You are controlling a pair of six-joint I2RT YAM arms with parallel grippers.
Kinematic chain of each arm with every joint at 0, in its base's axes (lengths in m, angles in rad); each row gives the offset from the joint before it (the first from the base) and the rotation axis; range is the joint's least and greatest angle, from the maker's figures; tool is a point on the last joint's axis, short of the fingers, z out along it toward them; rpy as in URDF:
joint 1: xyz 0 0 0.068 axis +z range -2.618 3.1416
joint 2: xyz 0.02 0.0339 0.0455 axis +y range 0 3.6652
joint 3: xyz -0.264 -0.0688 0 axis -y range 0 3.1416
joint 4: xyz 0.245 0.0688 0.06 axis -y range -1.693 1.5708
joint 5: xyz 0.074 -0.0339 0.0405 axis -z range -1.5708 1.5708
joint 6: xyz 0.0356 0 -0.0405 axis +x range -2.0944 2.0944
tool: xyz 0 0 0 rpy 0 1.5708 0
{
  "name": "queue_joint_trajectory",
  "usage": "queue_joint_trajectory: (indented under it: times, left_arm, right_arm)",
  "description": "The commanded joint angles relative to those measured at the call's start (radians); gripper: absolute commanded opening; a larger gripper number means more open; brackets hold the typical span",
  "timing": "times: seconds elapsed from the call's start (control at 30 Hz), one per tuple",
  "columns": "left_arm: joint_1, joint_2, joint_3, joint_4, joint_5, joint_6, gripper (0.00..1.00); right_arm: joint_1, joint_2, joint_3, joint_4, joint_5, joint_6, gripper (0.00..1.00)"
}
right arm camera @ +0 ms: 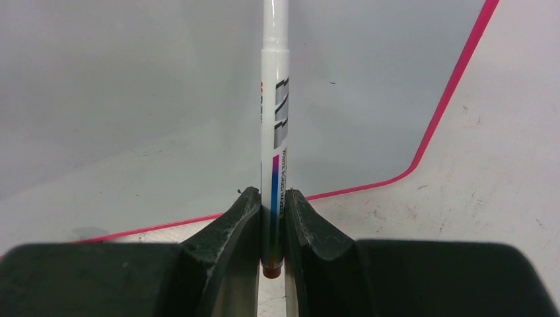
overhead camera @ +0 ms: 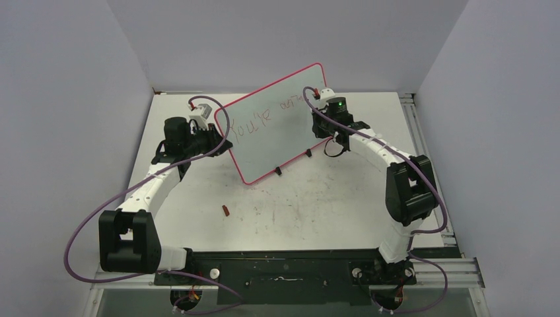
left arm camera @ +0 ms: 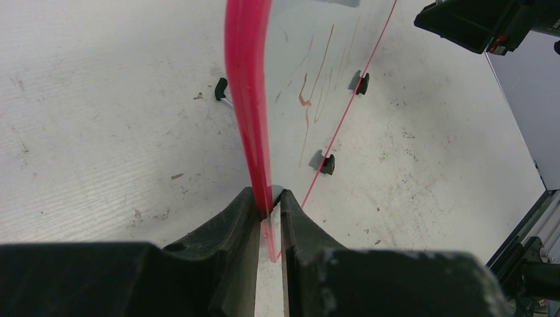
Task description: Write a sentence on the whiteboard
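Right end effector: fingers pinched tight on the rear end of a white marker. The barrel points away at the board, and its tip is out of the wrist view.
Left end effector: closed almost fully on the pink-red rim of the whiteboard at its left edge, holding the board raised at a slant.
Whiteboard position: far centre of the desk, between the two arms, with its black clip feet along the low near edge. Whether they rest on the desk I cannot tell.
Sentence: thin reddish-brown scrawl. "You're" is readable on the left, and a second word is begun at the upper right by the marker.
Step in hand: writing, judged about midway through the second word.
Next move: likely small strokes rightward with light tip pressure while the left hold stays firm.
Around: a small red piece, perhaps the cap, lies on the near-left desk, well apart from the board.
In the way: the right rim is close, so further words need a lower line. The board is gripped at one edge only and may swing under a hard push.
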Motion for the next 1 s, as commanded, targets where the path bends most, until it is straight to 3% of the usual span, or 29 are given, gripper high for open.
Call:
queue_joint_trajectory:
  times: [0.0,0.63,0.97]
  left_arm:
    - [-0.003,-0.02,0.035,-0.034,-0.023,0.02,0.0]
    - [-0.005,-0.025,0.034,-0.037,-0.028,0.021,0.0]
    - [-0.005,-0.029,0.039,-0.048,-0.034,0.029,0.0]
  right_arm:
    - [-0.005,0.012,0.04,0.018,0.009,0.01,0.05]
    - [-0.004,-0.073,0.06,0.009,0.034,0.019,0.05]
    - [-0.017,-0.043,0.108,-0.025,0.03,-0.008,0.05]
